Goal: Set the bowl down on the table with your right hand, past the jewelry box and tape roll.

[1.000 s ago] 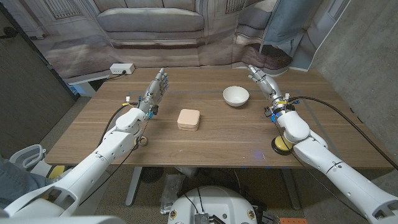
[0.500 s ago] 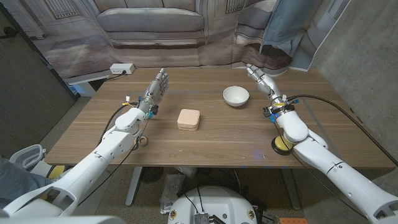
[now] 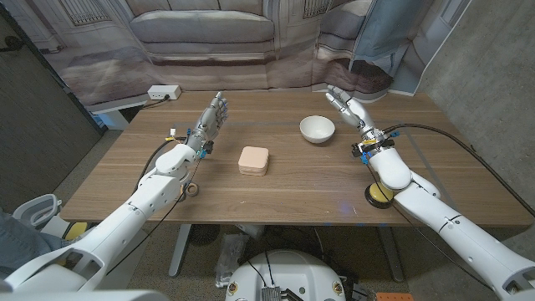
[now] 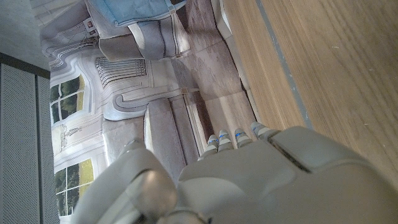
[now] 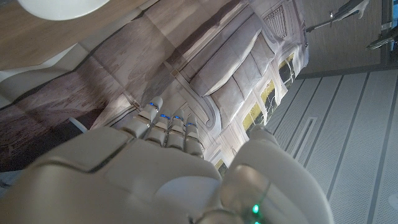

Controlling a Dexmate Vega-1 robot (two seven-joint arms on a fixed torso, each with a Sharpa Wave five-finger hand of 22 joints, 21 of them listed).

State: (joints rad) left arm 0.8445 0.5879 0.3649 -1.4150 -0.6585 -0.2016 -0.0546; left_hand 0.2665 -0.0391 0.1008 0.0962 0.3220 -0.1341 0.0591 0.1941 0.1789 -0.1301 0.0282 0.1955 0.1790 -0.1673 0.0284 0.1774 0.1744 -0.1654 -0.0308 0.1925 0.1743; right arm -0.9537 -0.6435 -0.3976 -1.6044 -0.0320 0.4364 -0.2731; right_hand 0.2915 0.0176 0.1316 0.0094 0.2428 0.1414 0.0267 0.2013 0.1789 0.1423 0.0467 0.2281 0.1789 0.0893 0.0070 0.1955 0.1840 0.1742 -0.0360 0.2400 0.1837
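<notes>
A white bowl (image 3: pixel 318 129) stands upright on the wooden table (image 3: pixel 292 188), right of centre and toward the far side. Its rim (image 5: pixel 62 5) also shows in the right wrist view. My right hand (image 3: pixel 345 103) is raised just right of the bowl and a little beyond it, fingers apart, holding nothing. A tan jewelry box (image 3: pixel 253 160) lies near the middle of the table. A yellow and black tape roll (image 3: pixel 378 194) sits by my right forearm, partly hidden. My left hand (image 3: pixel 211 119) stands at the left with fingers extended and nothing in it.
A white power strip (image 3: pixel 164 92) lies on the table's far left corner. A cloth printed with a grey sofa (image 3: pixel 205 29) hangs behind the table. A small dark ring (image 3: pixel 193 189) lies by my left forearm.
My right hand has drifted a little toward the far side and left, closer to the bowl's far right. The bowl, box, tape roll and left hand have not moved.
</notes>
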